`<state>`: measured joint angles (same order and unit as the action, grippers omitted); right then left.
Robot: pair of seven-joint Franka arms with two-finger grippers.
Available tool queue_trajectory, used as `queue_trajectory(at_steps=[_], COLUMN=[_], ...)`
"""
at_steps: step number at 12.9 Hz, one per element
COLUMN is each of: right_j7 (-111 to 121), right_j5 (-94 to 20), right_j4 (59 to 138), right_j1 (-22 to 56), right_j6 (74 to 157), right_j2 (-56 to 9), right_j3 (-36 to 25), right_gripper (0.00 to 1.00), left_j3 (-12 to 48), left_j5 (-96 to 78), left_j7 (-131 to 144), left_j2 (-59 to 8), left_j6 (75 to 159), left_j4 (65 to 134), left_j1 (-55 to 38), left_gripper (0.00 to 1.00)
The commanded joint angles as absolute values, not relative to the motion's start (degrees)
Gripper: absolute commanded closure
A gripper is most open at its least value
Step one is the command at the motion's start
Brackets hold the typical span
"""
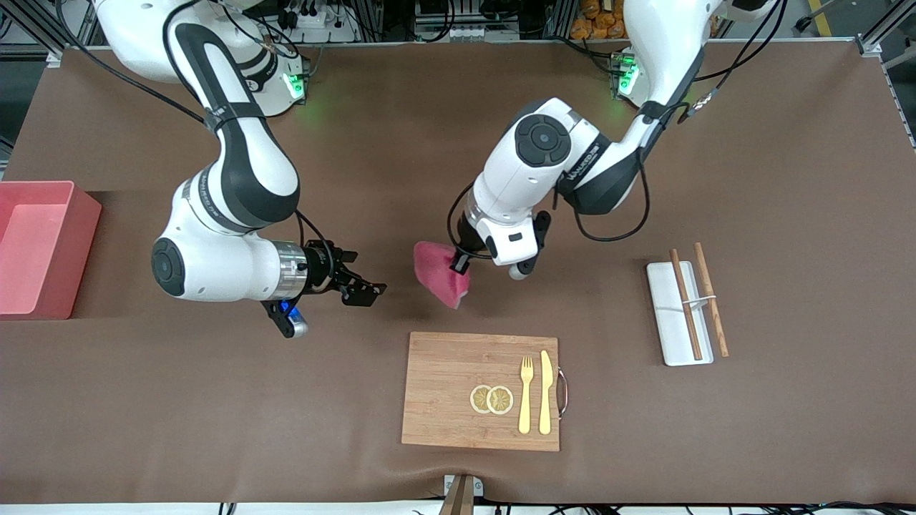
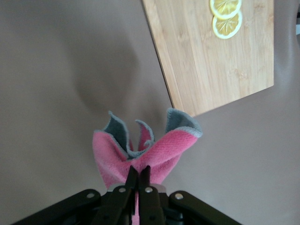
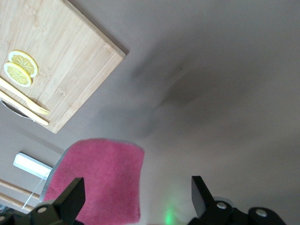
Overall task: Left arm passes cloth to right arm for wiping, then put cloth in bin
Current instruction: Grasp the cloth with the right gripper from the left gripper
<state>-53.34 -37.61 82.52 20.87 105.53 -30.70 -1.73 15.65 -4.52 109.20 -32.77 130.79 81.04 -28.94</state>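
Observation:
The crimson-magenta cloth (image 1: pixel 440 275) hangs in the air over the bare table, between the two arms, held by my left gripper (image 1: pixel 460 263), which is shut on its upper edge. In the left wrist view the cloth (image 2: pixel 140 152) droops from the closed fingertips (image 2: pixel 138 171), showing grey backing. My right gripper (image 1: pixel 366 290) is open and empty, pointing at the cloth from the right arm's end, a short gap away. The right wrist view shows the cloth (image 3: pixel 101 180) ahead of its spread fingers (image 3: pixel 72 199). The pink bin (image 1: pixel 36 247) stands at the right arm's end of the table.
A wooden cutting board (image 1: pixel 458 393) with two lemon slices (image 1: pixel 491 399), a yellow fork (image 1: pixel 526 393) and knife (image 1: pixel 545 392) lies nearer the front camera than the cloth. A narrow white tray (image 1: pixel 669 322) with chopsticks (image 1: pixel 687 304) sits toward the left arm's end.

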Motion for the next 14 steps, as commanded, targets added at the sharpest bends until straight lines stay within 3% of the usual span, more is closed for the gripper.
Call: queue_trajectory(at_steps=[1, 7, 8, 9, 10, 14], right_j7=[-55.1, -55.1, -54.4, -53.9, -53.9, -51.1], right_j5=[-40.4, -41.3, -41.3, -41.1, -41.1, -41.0], right_j4=[83.2, 85.0, 85.0, 84.9, 84.6, 84.6], right_j1=[21.9, 25.1, 25.1, 25.0, 25.1, 24.5], right_j6=[107.1, 112.9, 113.0, 113.0, 112.9, 112.5], right_j2=[-31.1, -32.5, -32.5, -32.5, -32.5, -32.4], right_j3=[-2.3, -2.3, -2.3, -2.3, -2.3, -2.3], right_gripper=[0.0, 0.0, 0.27, 0.85, 1.0, 1.0], left_j3=[15.3, 15.4, 15.4, 15.5, 15.4, 15.5], left_j5=[-8.2, -14.6, -15.0, -15.2, -15.2, -15.2], left_j7=[116.1, 121.5, 121.5, 121.6, 121.6, 121.4], left_j2=[-34.3, -34.1, -33.9, -33.8, -33.8, -33.7], left_j6=[134.3, 136.0, 136.0, 136.0, 136.0, 136.0], left_j4=[79.1, 78.0, 78.0, 78.0, 78.0, 78.0], left_j1=[-29.8, -30.2, -30.2, -30.2, -30.2, -30.0], left_gripper=[1.0, 1.0, 1.0, 1.0, 1.0, 1.0])
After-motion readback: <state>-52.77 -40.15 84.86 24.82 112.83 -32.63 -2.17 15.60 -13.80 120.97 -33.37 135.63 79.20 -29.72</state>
